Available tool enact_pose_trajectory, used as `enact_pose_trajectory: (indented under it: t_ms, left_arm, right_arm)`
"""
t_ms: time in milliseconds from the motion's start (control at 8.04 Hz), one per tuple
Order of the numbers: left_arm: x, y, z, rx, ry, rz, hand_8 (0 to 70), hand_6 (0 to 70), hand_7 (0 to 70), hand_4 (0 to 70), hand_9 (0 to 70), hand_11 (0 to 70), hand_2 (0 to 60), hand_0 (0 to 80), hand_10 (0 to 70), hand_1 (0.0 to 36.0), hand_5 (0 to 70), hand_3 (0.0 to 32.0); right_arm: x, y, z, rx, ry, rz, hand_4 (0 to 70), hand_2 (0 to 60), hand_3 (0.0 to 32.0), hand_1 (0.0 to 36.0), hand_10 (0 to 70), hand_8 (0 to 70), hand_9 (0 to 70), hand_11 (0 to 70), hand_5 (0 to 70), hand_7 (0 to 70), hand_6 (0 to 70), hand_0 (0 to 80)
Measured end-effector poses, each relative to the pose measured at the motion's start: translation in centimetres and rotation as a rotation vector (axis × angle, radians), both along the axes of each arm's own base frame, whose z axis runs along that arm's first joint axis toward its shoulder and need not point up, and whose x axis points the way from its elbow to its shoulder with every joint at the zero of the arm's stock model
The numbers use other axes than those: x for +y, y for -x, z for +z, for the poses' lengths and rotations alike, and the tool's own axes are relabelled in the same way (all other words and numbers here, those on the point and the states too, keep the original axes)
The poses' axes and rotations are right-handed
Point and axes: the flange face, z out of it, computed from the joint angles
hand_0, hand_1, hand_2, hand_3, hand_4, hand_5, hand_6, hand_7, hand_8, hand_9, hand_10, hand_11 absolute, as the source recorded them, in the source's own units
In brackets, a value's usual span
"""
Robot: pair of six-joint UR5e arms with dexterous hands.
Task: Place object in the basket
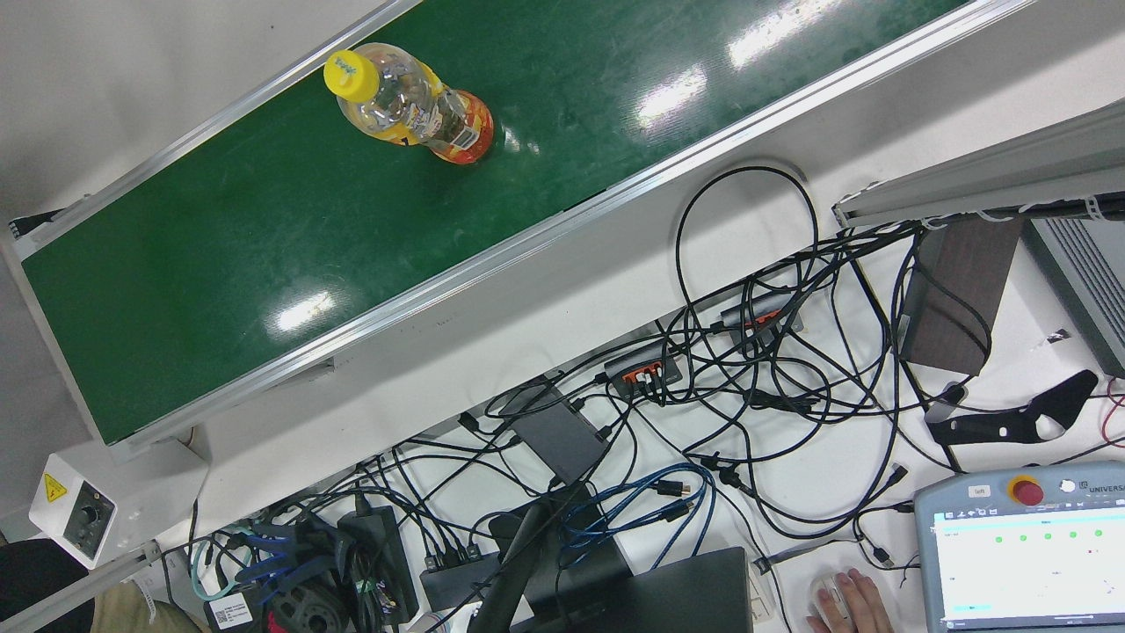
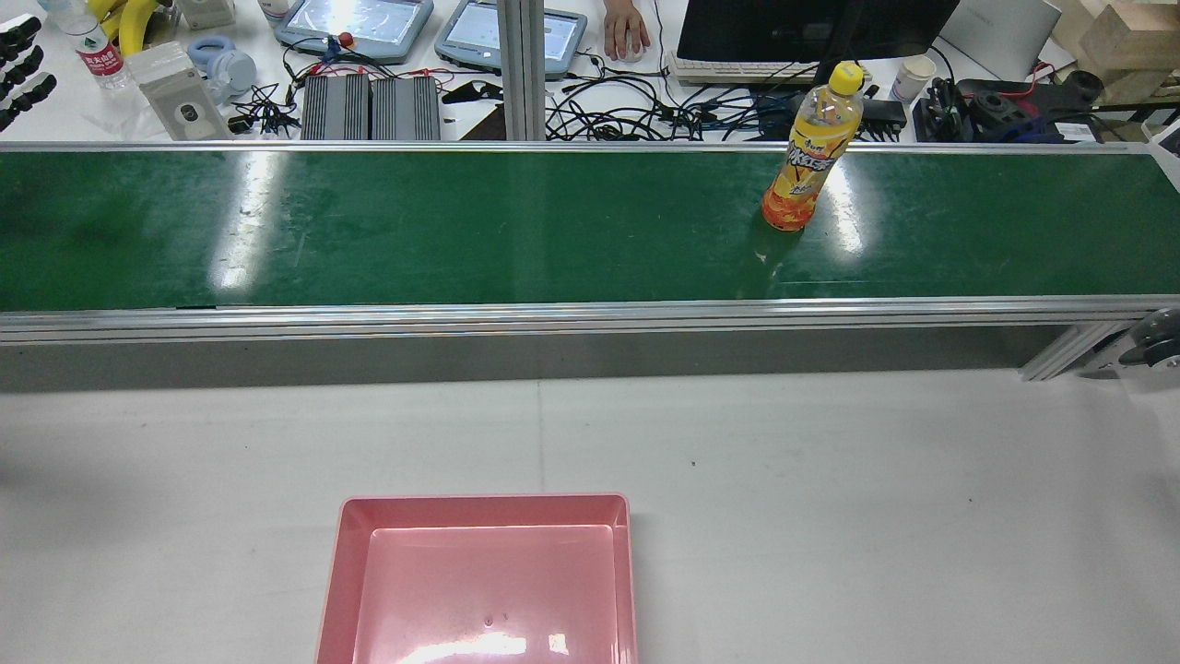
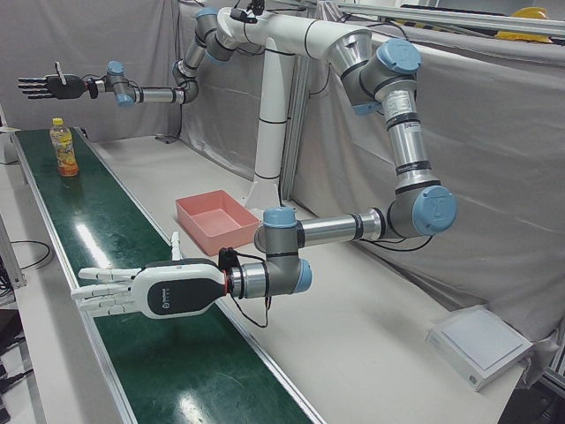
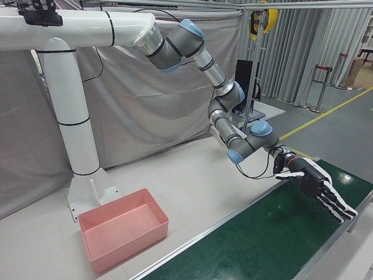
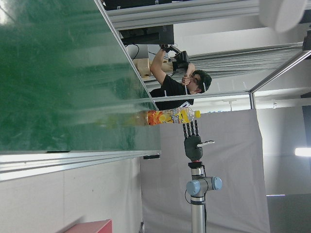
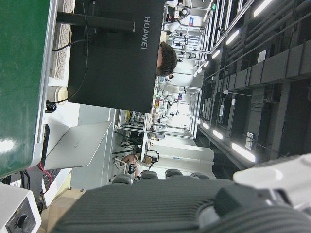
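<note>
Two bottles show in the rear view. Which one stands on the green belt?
The yellow-capped orange drink bottle, upright on the green belt; the red-labelled water bottle sits on the cluttered desk beyond it.

A green conveyor belt [image 2: 461,231] crosses the white table [image 2: 830,516]. Beyond it lie tangled black cables [image 1: 747,369], two tablets [image 2: 355,23], a keyboard [image 2: 719,69] and a person's hand [image 2: 627,28] on a mouse.

My arms were silver tubes with pale blue joint caps, hung from a white pedestal. The left hand [image 3: 124,291] wore a white shell with a black palm panel; the right hand [image 4: 319,188] was black with white-tipped fingers.
</note>
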Motion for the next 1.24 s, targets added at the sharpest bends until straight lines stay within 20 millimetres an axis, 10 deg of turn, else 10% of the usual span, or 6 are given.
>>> enact_pose_trajectory:
  t_ms: [1243]
  left_arm:
    - [-0.02, 0.02, -0.11, 0.001, -0.002, 0.0, 0.0, 0.0, 0.0, 12.3, 0.0, 5.5, 0.0, 62.3, 2.3, 9.9, 6.8, 0.0]
  right_arm:
    - [0.0, 0.0, 0.0, 0.0, 0.0, 0.0, 0.0, 0.0, 0.0, 0.0, 0.0, 0.0, 0.0, 0.0, 0.0, 0.0, 0.0, 0.0]
